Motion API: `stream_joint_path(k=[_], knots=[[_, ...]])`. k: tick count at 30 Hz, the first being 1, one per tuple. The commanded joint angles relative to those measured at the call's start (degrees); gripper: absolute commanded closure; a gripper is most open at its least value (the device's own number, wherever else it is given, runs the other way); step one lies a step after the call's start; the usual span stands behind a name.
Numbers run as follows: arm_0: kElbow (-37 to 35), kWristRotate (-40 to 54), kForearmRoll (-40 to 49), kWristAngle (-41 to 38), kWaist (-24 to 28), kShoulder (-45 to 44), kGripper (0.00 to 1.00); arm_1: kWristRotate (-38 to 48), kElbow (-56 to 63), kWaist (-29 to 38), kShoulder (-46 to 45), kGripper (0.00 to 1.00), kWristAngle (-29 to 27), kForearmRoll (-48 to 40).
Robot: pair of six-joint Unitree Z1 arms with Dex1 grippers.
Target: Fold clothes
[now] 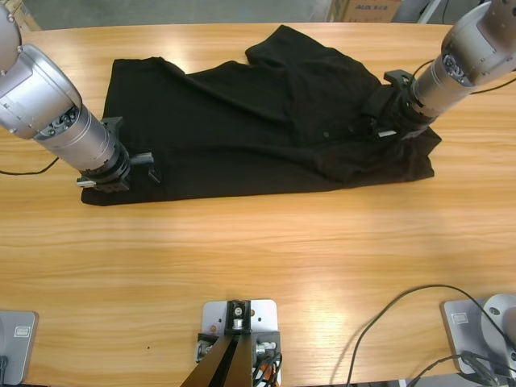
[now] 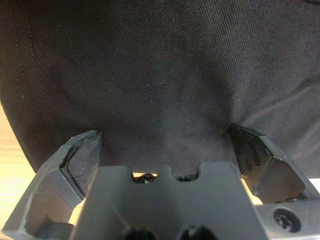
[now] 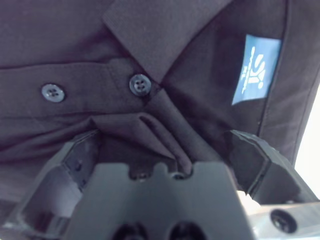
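I have the black polo shirt spread across the far half of the wooden table, lying flat but rumpled, with one sleeve bunched up toward the far edge.

My left hand is down at one end of the shirt, at the near corner of the hem. In the left wrist view its jaws stand wide apart, one on each side of the hand, and plain black knit fills everything ahead of them; a stitched seam runs along the cloth to the left of the hand. Bare table shows just beside the left jaw. The cloth lies between the jaws, but they are not closed on it.

My right hand is at the opposite end, on the collar. In the right wrist view its jaws are also spread wide about the hand, with a raised fold of the placket lying between them. Just ahead of the hand are two small dark buttons, the collar point above them, and a blue neck label ahead and to the right.
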Motion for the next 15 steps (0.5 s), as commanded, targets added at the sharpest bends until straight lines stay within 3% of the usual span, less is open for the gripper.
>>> stream_joint_path(k=[1, 15], knots=[[7.0, -0.9, -0.8, -0.3, -1.3, -1.4, 0.0, 6.8, 4.6, 5.0, -1.4, 0.009, -1.3, 1.2], [14.0, -4.2, 0.0, -1.8, -4.5, -6.6, 0.0, 29.2, 13.6, 18.1, -8.5, 0.009, 1.4, 6.3]])
